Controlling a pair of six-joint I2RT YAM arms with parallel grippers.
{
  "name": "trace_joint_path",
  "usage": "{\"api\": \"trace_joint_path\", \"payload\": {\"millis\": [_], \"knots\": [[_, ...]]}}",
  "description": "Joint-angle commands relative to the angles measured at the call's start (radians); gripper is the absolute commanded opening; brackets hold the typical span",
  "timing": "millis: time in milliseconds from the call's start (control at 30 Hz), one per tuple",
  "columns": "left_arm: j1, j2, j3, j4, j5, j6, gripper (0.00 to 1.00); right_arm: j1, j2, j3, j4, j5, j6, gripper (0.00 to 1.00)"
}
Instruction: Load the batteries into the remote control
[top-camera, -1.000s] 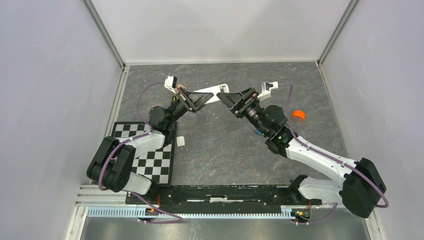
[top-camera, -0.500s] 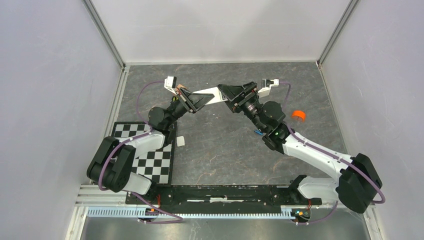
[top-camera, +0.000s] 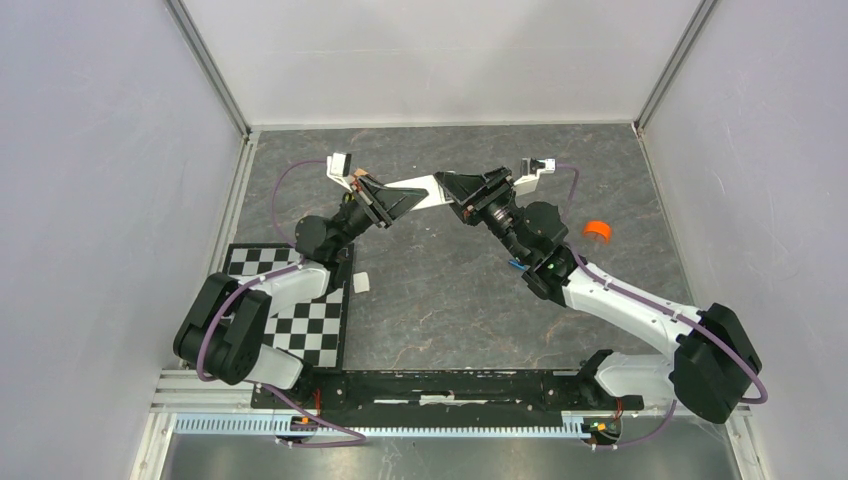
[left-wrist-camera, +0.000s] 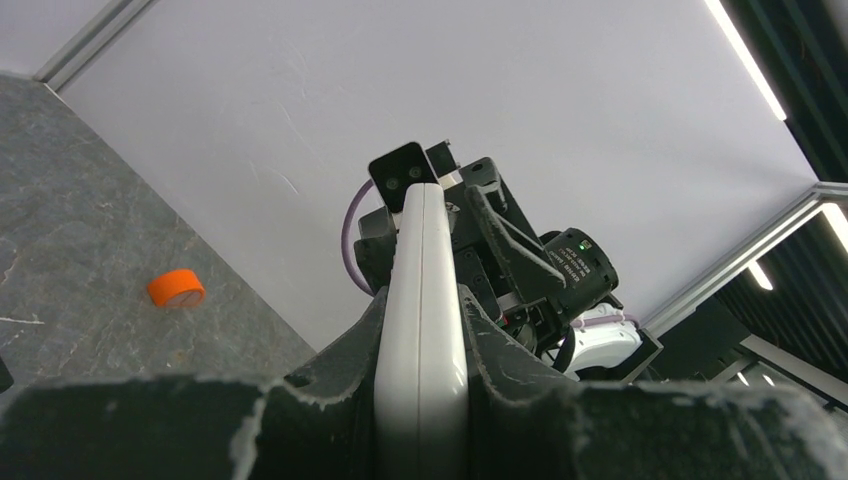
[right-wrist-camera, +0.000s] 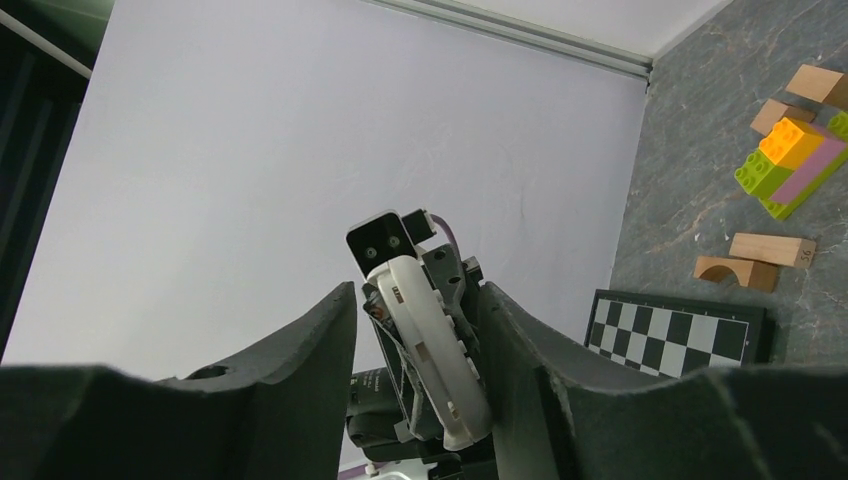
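The remote control (left-wrist-camera: 420, 330), white and slim, was clamped edge-on between the left jaws, clear of the counter. Its free end sat between the right jaws, a gap visible on one side. A blue battery (top-camera: 517, 266) lay on the counter, well below the right jaws.

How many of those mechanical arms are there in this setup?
2. The left arm reaches in from the near left, the right arm from the near right; both meet at the white remote.

Pale lilac walls (top-camera: 100, 200) surround a grey marbled tabletop (top-camera: 450, 310); strip lights (left-wrist-camera: 745, 60) glow overhead
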Motion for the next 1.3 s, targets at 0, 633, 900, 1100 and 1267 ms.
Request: {"api": "trace_joint_path", "payload": {"millis": [0, 633, 900, 1100, 1267], "knots": [[-0.003, -0.023, 0.018, 0.046, 0.015, 0.059, 0.02, -0.004, -0.001, 0.034, 0.078, 0.009, 0.018, 0.50], [0.000, -0.022, 0.031, 0.054, -0.030, -0.047, 0.02, -0.057, -0.036, -0.044, 0.194, -0.070, -0.084, 0.81], [0.001, -0.006, 0.040, 0.060, -0.038, -0.093, 0.02, -0.124, -0.063, -0.043, 0.161, -0.203, -0.234, 0.67], [0.001, -0.002, 0.046, 0.063, -0.035, -0.100, 0.02, -0.137, -0.010, 0.039, 0.123, -0.320, -0.338, 0.58], [0.002, -0.002, 0.050, 0.062, -0.030, -0.104, 0.02, -0.146, -0.007, 0.027, 0.126, -0.327, -0.354, 0.47]]}}
